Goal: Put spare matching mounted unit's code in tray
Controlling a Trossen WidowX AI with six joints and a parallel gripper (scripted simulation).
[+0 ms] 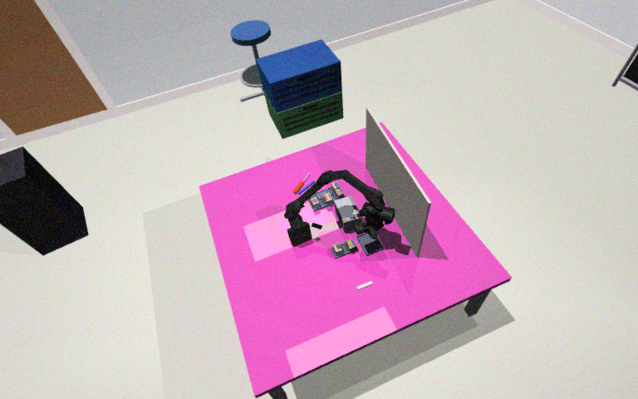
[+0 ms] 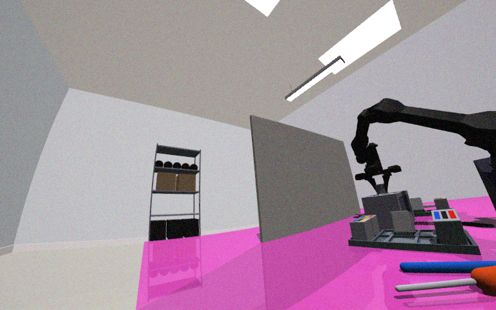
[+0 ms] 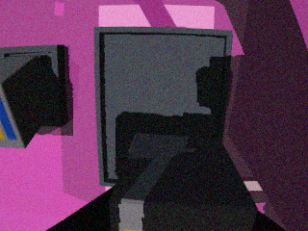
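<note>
My gripper (image 1: 370, 229) (image 2: 381, 190) is shut on a dark grey spare (image 3: 192, 188) and holds it over the tray (image 1: 363, 239) (image 3: 159, 72). The spare's lower end is over the tray's near part in the wrist view; its height above the floor of the tray is hard to tell. Only a pale strip and a bit of yellow of its label show. The large grey housing (image 1: 345, 210) (image 2: 382, 208) stands beside the tray; no printed code is readable. A small rack (image 1: 342, 253) left of the tray holds spares with coloured stripes, one spare (image 3: 10, 120) with blue and yellow.
A larger rack (image 2: 413, 247) with several spares stands behind the housing in the top view. A tall grey panel (image 1: 399, 188) (image 2: 303, 183) stands beyond the arm. An orange screwdriver (image 1: 298, 187) (image 2: 486, 279), a blue rod (image 2: 445, 267) and a white bar (image 1: 364, 285) lie on the table.
</note>
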